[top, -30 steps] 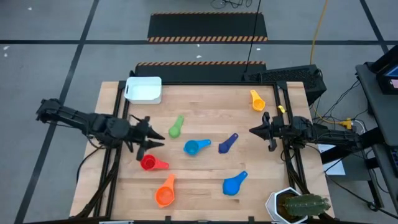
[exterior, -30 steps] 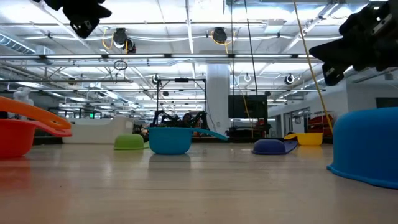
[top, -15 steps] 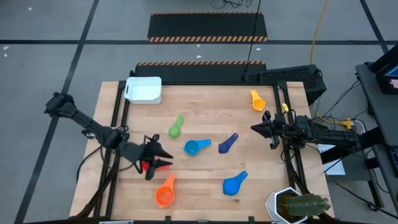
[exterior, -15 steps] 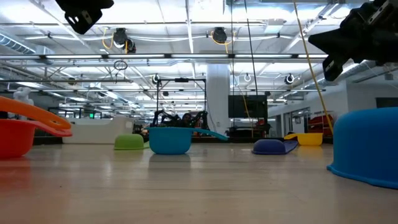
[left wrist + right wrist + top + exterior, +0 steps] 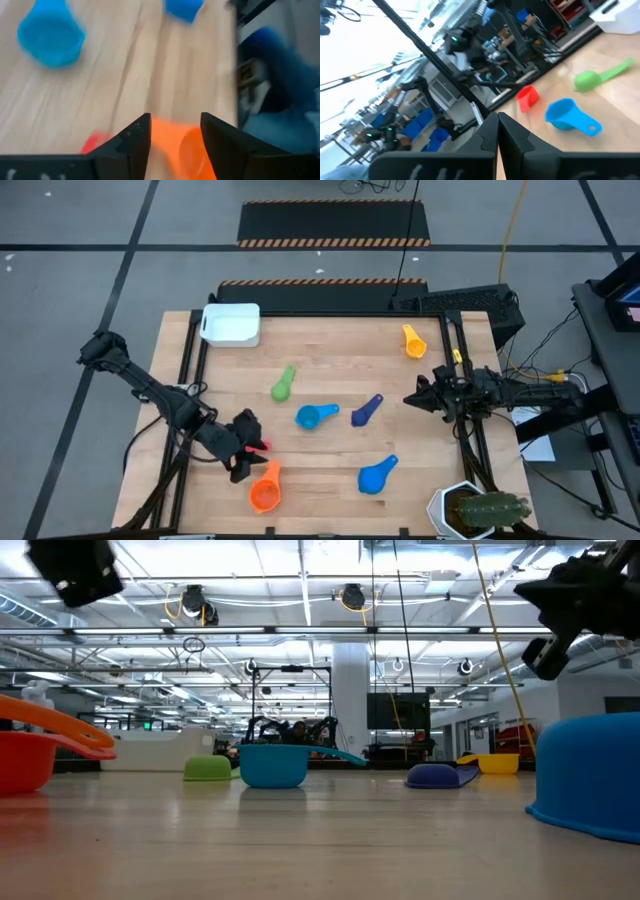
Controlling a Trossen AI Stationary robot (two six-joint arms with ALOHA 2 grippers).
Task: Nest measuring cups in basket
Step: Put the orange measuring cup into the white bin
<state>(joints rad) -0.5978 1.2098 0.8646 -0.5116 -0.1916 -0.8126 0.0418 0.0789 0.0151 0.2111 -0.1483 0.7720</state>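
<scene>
My left gripper point(image 5: 247, 458) hangs open above the table's near left part, over the red measuring cup point(image 5: 263, 446), which it mostly hides. Its fingers point(image 5: 135, 145) frame the orange cup point(image 5: 182, 150) without touching it. The orange cup point(image 5: 265, 490) lies just nearer than that gripper. Green point(image 5: 283, 384), light blue point(image 5: 316, 416), navy point(image 5: 366, 410), blue point(image 5: 377, 475) and yellow point(image 5: 413, 340) cups lie scattered on the wood. The white basket point(image 5: 231, 324) stands at the far left corner. My right gripper point(image 5: 410, 398) is shut and hovers level at the right side.
A white hexagonal pot with a cactus point(image 5: 478, 510) stands at the near right corner. Black frame rails run along the table's left point(image 5: 190, 380) and right point(image 5: 465, 380) sides. Bare wood lies between the basket and the green cup.
My left gripper has swung toward the table's near edge and dipped, going from beside the green cup to above the red cup next to the orange one, and has rolled on the way. My right gripper has rolled about its own axis in place. No cup has moved.
</scene>
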